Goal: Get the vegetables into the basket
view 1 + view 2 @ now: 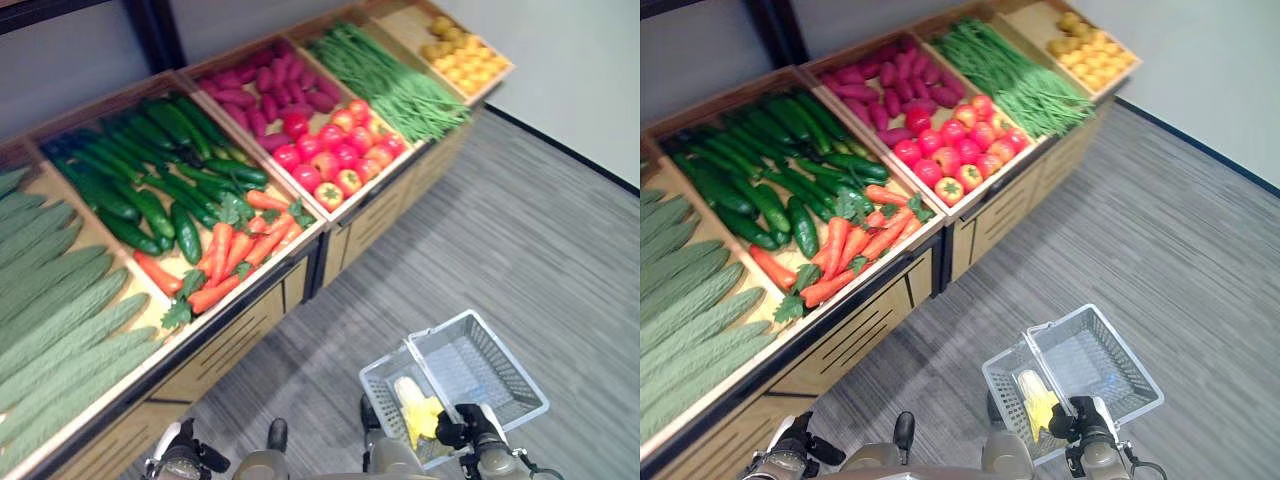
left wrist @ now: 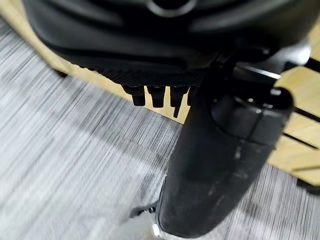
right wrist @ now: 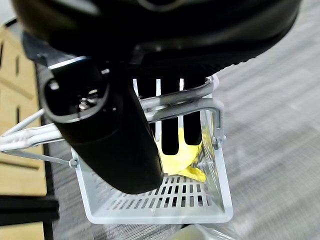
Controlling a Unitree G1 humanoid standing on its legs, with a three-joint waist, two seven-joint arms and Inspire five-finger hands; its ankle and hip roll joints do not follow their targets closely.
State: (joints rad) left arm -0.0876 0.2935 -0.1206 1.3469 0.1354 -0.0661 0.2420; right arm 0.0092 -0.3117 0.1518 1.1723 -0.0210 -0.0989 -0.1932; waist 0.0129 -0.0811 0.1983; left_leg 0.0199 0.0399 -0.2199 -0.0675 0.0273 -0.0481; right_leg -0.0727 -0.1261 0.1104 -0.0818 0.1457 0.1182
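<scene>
The right robot hand (image 3: 150, 45) takes up the top, its dark thumb (image 3: 107, 140) reaching down in front of a white basket (image 3: 165, 202). Its fingers (image 3: 170, 135) are curled round the basket's two metal handles (image 3: 175, 102), which lie close together under the palm. Past the fingers, a yellow item (image 3: 187, 162) lies inside the basket against its slotted wall. The basket hangs over grey striped floor (image 3: 270, 125). Pale wooden panels (image 3: 17, 125) stand beside it.

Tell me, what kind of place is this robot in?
Probably a grocery shop's produce aisle, or a mock-up of one: slanted wooden bins hold cucumbers, carrots and tomatoes, and the right hand holds a shopping basket.
</scene>
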